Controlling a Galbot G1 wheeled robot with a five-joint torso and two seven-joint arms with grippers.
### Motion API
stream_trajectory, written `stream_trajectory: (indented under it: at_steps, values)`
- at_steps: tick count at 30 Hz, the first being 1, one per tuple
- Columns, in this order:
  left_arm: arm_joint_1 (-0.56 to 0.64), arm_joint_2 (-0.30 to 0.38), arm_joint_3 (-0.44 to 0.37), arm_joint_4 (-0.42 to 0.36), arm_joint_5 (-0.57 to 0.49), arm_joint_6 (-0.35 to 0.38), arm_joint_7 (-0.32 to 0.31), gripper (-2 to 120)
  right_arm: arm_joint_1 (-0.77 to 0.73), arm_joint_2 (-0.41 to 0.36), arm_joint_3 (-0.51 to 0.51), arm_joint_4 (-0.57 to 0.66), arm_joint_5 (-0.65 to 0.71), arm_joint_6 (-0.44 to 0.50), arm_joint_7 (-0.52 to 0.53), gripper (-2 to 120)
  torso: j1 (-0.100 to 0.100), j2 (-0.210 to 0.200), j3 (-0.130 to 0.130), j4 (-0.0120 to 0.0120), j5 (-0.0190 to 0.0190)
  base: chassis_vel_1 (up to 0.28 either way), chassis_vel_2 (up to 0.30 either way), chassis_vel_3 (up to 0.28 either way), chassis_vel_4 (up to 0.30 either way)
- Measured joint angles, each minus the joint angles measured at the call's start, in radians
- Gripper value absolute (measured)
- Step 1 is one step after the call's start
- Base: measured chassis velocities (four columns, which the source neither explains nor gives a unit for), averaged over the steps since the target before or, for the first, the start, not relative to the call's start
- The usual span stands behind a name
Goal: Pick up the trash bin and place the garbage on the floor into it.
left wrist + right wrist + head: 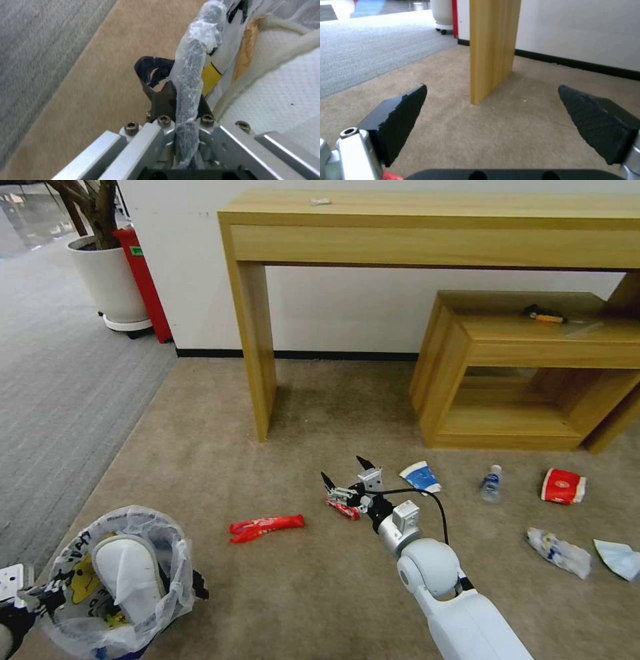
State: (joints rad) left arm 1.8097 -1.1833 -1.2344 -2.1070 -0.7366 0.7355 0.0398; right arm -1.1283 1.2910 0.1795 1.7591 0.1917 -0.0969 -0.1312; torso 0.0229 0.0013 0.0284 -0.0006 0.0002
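The trash bin (120, 580) hangs at the lower left of the head view, lined with a crinkled printed bag, a white slipper (130, 573) standing inside. My left gripper (27, 599) is shut on its bag-wrapped rim (190, 75), as the left wrist view shows close up (176, 96). My right gripper (347, 471) is open, low over a red wrapper (342, 507) on the beige floor (300, 593); its fingers (403, 117) stand wide apart with nothing between them. Other garbage lies around: a second red wrapper (267, 527), a paper cup (420, 477), a small bottle (491, 483), a red-white carton (563, 487), a crumpled wrapper (559, 552) and a pale blue mask (617, 559).
A tall wooden console table (433, 227) stands against the wall, its leg (491, 50) just ahead of the right gripper. A low wooden shelf (527, 373) at the right carries a black-orange tool (545, 315). A white plant pot (110, 280), a red box (143, 280) and grey ribbed carpet (60, 380) lie to the left.
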Motion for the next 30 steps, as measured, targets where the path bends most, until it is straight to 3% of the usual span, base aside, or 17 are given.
stream_trajectory:
  at_steps: [11,19,22,30]
  values:
    - [0.001,0.0,0.001,-0.011,-0.007,0.0,0.0,0,0.068,-0.023,-0.06,-0.081,0.029,-0.068,-0.003,100,0.0,0.0,0.0,-0.0002,-0.0001,-0.045,0.177,0.047,-0.181]
    - [-0.009,0.004,0.009,-0.029,-0.014,0.0,-0.005,0,0.223,-0.119,-0.225,-0.201,0.153,-0.176,-0.237,100,0.0,0.0,0.0,-0.0004,0.0,-0.004,0.014,0.001,-0.008]
    - [-0.019,0.007,0.018,-0.035,-0.013,0.0,-0.006,0,0.332,-0.096,-0.326,-0.313,0.13,-0.193,-0.332,100,0.0,0.0,0.0,-0.0004,0.0,0.0,0.0,0.0,0.0]
    - [-0.022,0.01,0.023,-0.054,-0.013,0.0,-0.012,0,0.48,-0.025,-0.47,-0.512,0.032,-0.161,-0.421,100,0.0,0.0,0.0,0.0003,-0.0001,0.0,0.0,0.0,0.0]
